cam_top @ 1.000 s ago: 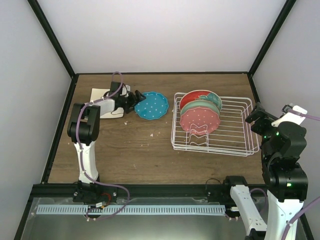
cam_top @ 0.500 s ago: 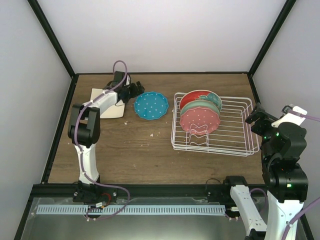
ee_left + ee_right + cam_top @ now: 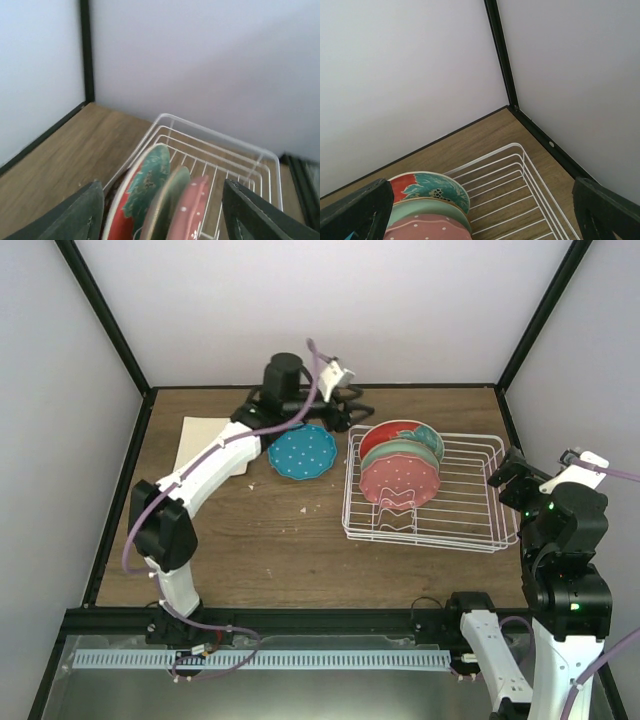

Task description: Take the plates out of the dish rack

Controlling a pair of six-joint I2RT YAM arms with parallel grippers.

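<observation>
The white wire dish rack (image 3: 460, 502) stands right of centre. Three plates stand in its left end: red-and-teal (image 3: 404, 432), mint green (image 3: 374, 457) and pink polka-dot (image 3: 400, 481). The blue polka-dot plate (image 3: 302, 451) lies flat on the table left of the rack. The beige square plate (image 3: 203, 433) lies further left. My left gripper (image 3: 346, 398) is open and empty, above the rack's back left corner. In the left wrist view its fingers (image 3: 75, 215) flank the three plates (image 3: 150, 180). My right gripper (image 3: 506, 473) is open and empty by the rack's right side. No small dark red plate shows.
The wooden table (image 3: 250, 540) is bounded by black frame posts and pale walls. The right wrist view shows the rack's bare right half (image 3: 530, 175) and the red-and-teal plate (image 3: 432, 187). Small crumbs (image 3: 304, 509) lie on the wood.
My left arm has left the blue polka-dot plate lying on the table, and swung up and right from the beige plate to the rack's back left corner. The right arm has barely moved.
</observation>
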